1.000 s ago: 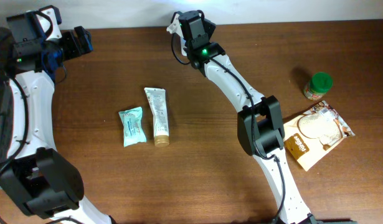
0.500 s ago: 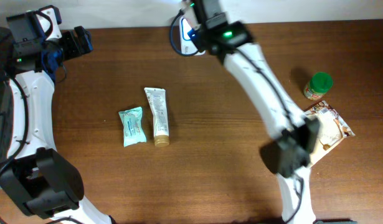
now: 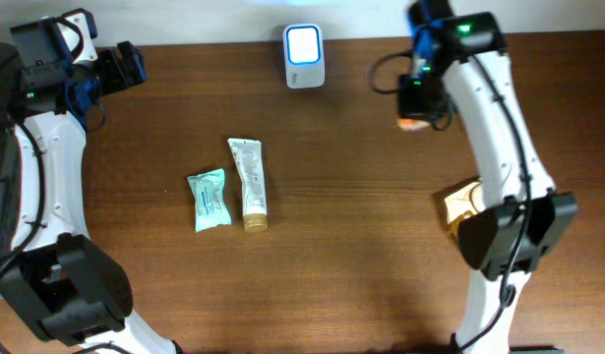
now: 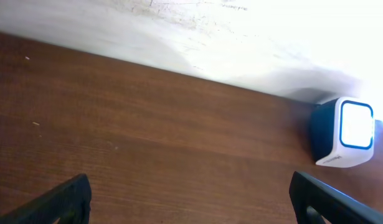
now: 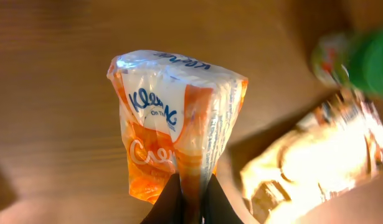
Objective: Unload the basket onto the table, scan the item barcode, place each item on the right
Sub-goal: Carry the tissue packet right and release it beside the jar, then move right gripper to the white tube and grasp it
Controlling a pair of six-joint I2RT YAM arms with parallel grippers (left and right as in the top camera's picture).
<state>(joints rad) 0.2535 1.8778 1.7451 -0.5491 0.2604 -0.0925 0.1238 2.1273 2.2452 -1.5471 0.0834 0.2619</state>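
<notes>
From overhead, my right tool [image 3: 417, 103] hangs over the worktop [image 3: 341, 246] to the right of the scanner [image 3: 304, 56], with an orange tissue pack [image 3: 408, 124] beneath it. The left tool [image 3: 125, 67] sits well apart at the back corner. The left wrist view shows its fingers spread wide on nothing, with the scanner ahead. The right wrist view shows the right tool clamped on one thin edge of the pack. I judge the soft wrap could slip or sag, turning the barcode away from the scanner.
</notes>
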